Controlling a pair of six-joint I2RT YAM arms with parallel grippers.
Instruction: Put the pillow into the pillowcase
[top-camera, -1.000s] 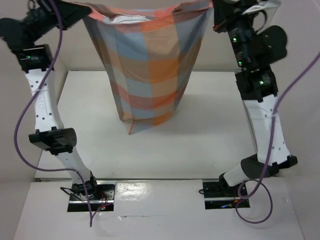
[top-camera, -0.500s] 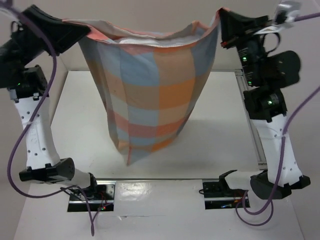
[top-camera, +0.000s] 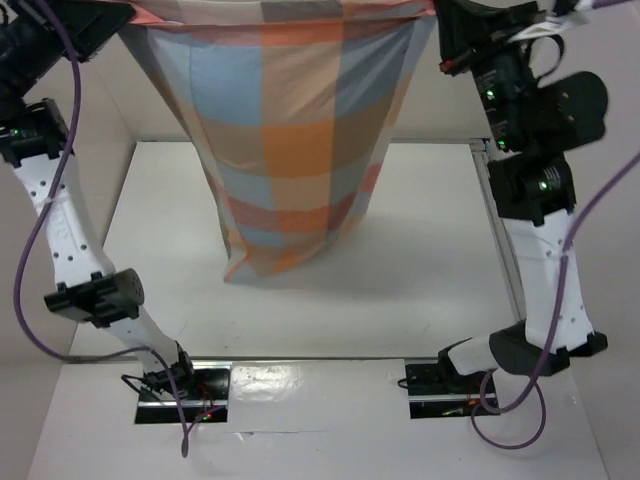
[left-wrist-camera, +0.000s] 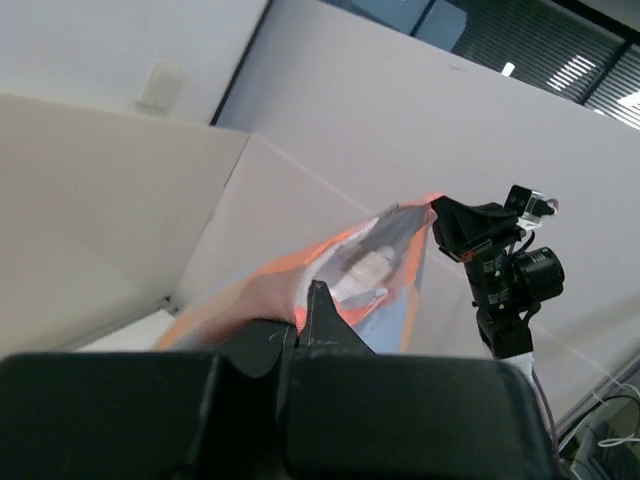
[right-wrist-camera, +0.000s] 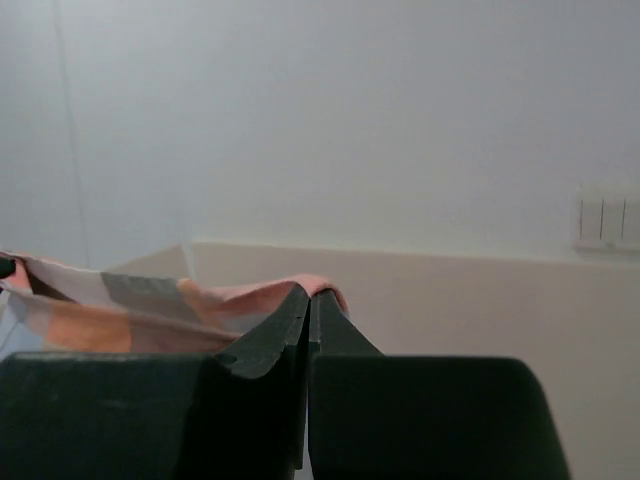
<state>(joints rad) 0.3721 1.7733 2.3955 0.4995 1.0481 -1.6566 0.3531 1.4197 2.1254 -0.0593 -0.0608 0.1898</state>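
The checked pillowcase (top-camera: 295, 140) hangs full and bulging between my two raised grippers, its lower corner just over the white table (top-camera: 430, 270). My left gripper (top-camera: 122, 12) is shut on the left rim of its mouth, and my right gripper (top-camera: 438, 14) is shut on the right rim. The mouth lies at the top edge of the top view. In the left wrist view my left gripper (left-wrist-camera: 300, 300) pinches the orange rim of the pillowcase (left-wrist-camera: 400, 305), and the white pillow (left-wrist-camera: 365, 268) shows inside the open mouth. In the right wrist view my right gripper (right-wrist-camera: 310, 292) pinches the pillowcase edge (right-wrist-camera: 120, 312).
Beige partition walls (top-camera: 90, 120) stand behind and at the left of the table. A metal rail (top-camera: 490, 210) runs along the table's right edge. Purple cables (top-camera: 40, 240) hang from both arms. The right arm (left-wrist-camera: 500, 275) shows in the left wrist view.
Both grippers dipped and then rose with the pillowcase. Its mouth is now up at the frame's top edge, the pillow inside no longer shows from above, and the lower corner has swung left.
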